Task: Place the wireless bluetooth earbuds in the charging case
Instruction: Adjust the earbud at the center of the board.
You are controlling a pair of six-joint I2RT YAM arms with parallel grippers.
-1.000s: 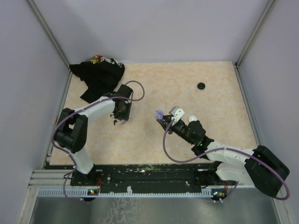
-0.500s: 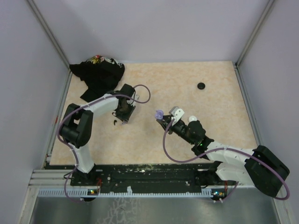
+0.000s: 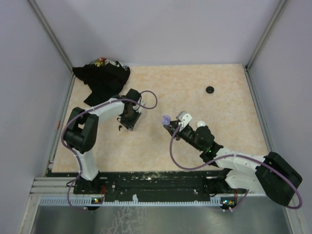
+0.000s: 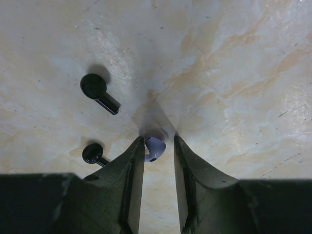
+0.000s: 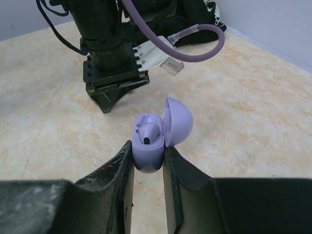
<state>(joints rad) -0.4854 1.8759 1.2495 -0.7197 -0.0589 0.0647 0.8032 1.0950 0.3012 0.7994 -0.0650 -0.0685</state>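
Observation:
A lavender earbud [image 4: 155,147] lies between the fingertips of my left gripper [image 4: 159,141]. It rests against the left finger, and a narrow gap shows to the right finger, so the jaws stand open around it. Two black earbuds [image 4: 100,92] [image 4: 93,153] lie on the table to the left of it. My right gripper [image 5: 147,151] is shut on the lavender charging case [image 5: 150,161], held off the table with its lid [image 5: 178,119] open. One lavender earbud [image 5: 148,130] sits in the case. Seen from above, the case [image 3: 166,120] is right of my left gripper [image 3: 128,123].
A crumpled black cloth [image 3: 103,78] lies at the back left, close behind the left arm. A small black disc [image 3: 210,90] sits at the back right. A white round piece [image 3: 200,125] lies beside the right wrist. Walls close in the table on three sides.
The left arm's elbow has swung a little to the right while its gripper stayed low over the same spot, its jaws narrowing. The right arm and the case have not moved.

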